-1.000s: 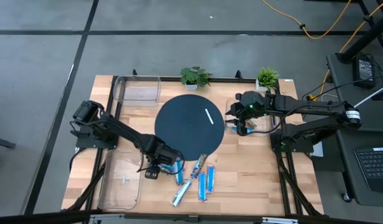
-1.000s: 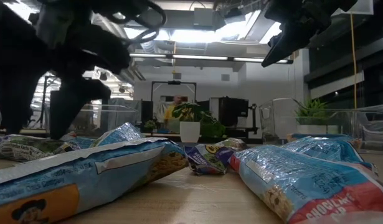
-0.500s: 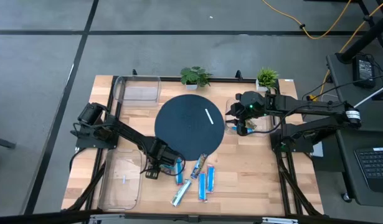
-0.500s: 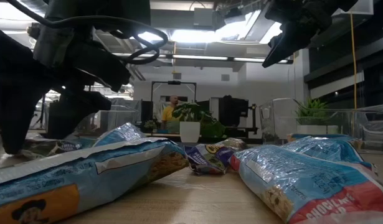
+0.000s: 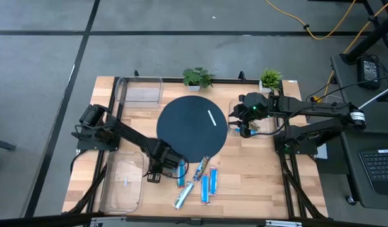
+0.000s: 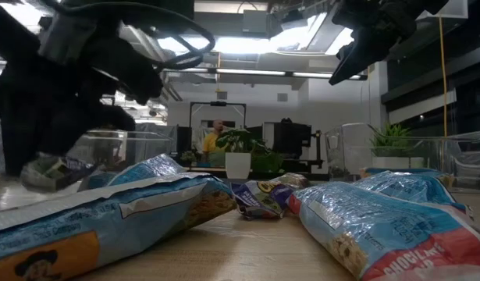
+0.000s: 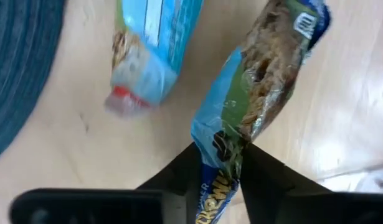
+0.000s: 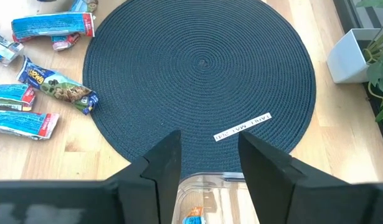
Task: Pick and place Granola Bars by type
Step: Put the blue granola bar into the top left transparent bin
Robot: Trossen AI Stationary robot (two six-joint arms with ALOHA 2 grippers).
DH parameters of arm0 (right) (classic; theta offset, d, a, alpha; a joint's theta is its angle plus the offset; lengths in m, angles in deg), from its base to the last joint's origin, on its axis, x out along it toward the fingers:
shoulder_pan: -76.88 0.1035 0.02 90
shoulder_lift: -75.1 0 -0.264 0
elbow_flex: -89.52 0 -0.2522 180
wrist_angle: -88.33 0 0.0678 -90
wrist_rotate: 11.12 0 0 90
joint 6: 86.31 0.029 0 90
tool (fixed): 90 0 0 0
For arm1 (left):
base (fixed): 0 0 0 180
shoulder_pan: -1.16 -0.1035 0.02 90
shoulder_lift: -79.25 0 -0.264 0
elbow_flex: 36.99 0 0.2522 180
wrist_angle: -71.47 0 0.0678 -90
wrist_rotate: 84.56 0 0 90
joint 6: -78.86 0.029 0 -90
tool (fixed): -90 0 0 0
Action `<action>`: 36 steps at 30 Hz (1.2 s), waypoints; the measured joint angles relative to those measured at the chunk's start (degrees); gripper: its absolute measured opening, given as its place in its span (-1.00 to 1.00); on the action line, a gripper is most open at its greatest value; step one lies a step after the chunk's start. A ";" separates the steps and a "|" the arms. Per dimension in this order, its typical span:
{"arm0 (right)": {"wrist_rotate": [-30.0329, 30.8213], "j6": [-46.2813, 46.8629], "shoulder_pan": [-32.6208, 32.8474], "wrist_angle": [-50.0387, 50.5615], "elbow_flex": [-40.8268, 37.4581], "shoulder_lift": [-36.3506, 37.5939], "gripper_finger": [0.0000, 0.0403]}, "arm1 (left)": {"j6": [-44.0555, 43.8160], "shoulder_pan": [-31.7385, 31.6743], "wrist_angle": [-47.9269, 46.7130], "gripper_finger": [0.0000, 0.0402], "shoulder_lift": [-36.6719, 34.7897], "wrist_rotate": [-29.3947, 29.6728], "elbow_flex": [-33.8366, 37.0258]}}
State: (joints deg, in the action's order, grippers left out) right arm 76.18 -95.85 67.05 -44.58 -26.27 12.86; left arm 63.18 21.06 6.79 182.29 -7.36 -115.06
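Several foil-wrapped Granola Bars (image 5: pixel 204 187) lie on the wooden table near the front edge of the round dark mat (image 5: pixel 192 129). Most are blue. My left gripper (image 5: pixel 157 171) stands at the left end of this group, shut on a green-and-blue bar (image 7: pixel 266 74). A blue bar (image 7: pixel 147 50) lies on the wood beside it. My right gripper (image 5: pixel 245 129) hangs open above a clear bin (image 8: pixel 203 186) at the mat's right side. A blue bar (image 8: pixel 194 215) lies in that bin. My left gripper (image 7: pixel 219 177) pinches one end of the green-and-blue bar (image 7: pixel 219 155) between its two fingers. The fingers come from above, pointing down. The rest of the bar reaches out past the fingertips over the wood. Whether it is clear of the table I cannot tell.
A clear bin (image 5: pixel 124 183) stands at the near left and another (image 5: pixel 142 91) at the far left. Two potted plants (image 5: pixel 197 77) (image 5: pixel 269 79) stand along the far edge. A white label (image 5: pixel 212 118) lies on the mat. A person (image 6: pixel 216 133) shows in the room behind.
My left gripper has shut on the end of the green-and-blue bar. In the low view its two spread fingers have closed together, and the bar beneath them sits a little higher and farther left than before.
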 joint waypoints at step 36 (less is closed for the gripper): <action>0.20 -2.98 0.00 0.98 -0.02 0.02 -0.19 | -12.88 -11.82 -13.43 -0.83 -20.36 28.09 -32.59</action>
State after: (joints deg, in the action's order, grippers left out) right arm 76.38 -98.83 67.05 -43.61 -26.29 12.88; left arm 50.30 9.24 -6.65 161.93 20.73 -147.65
